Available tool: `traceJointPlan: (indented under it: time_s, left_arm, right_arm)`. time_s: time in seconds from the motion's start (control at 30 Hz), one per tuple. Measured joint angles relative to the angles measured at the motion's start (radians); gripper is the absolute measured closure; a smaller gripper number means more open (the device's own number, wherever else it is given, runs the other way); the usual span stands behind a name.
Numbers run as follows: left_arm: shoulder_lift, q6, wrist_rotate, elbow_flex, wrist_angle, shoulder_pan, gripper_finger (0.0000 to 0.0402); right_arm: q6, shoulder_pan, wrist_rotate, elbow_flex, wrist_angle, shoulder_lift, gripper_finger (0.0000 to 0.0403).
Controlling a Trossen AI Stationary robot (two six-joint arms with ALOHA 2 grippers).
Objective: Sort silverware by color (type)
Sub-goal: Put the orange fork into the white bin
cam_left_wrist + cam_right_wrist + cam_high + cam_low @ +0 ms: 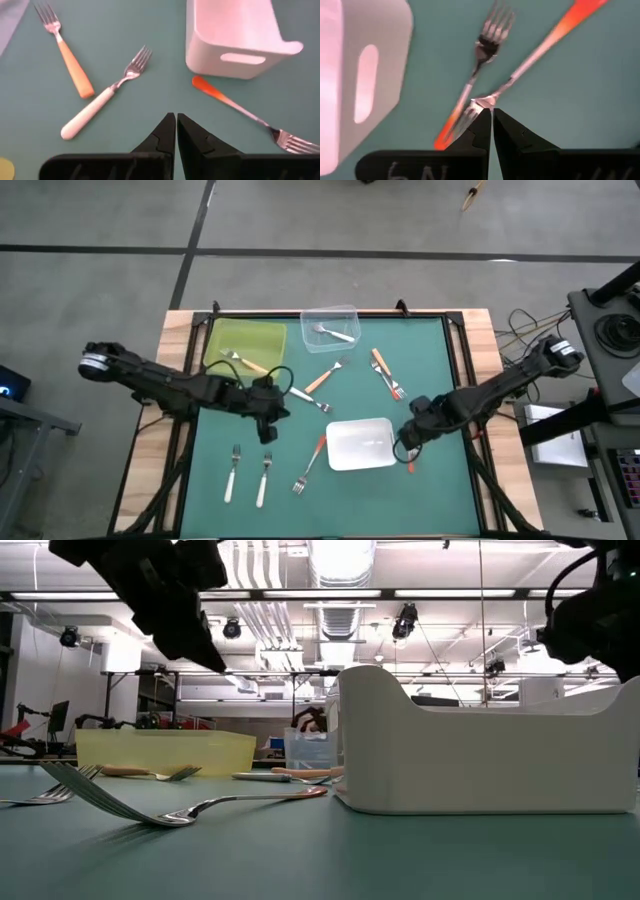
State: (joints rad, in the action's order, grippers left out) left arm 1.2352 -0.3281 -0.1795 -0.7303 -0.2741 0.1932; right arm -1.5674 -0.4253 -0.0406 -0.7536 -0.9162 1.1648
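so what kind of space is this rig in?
Looks like a robotics lab or workshop: bare ceiling with exposed silver ducts and strip lights, workbenches with equipment behind, and a green-topped test table.

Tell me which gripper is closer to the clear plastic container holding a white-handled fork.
Left. The left gripper hovers over mid-table, just below and left of the clear plastic container in the high view. The right gripper sits farther off, beside the white tray.

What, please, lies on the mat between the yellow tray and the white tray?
In the high view, between the yellow tray and the white tray lie two forks: a white-handled fork and an orange-handled fork.
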Motion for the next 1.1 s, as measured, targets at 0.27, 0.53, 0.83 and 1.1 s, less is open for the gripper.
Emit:
traceJointPlan:
  time_s: [0.27,0.53,0.83,1.1]
  left_arm:
    - [-0.023,0.182,-0.112,-0.013,0.069,0.005,0.0402]
    - [-0.02,0.197,-0.125,0.015,0.161,0.02,0.0402]
    - [-0.022,0.236,-0.126,0.022,0.186,0.019,0.0402]
    - [-0.022,0.267,-0.128,0.009,0.187,0.019,0.0402]
  right_arm:
    - [0.066,0.0,-0.038,0.0,0.045,0.084,0.0392]
    - [0.073,0.009,-0.04,0.001,0.079,0.088,0.0392]
    - [0.085,0.009,-0.011,-0.001,0.077,0.094,0.0392]
    - [-0.001,0.013,-0.01,0.001,0.078,0.103,0.0384]
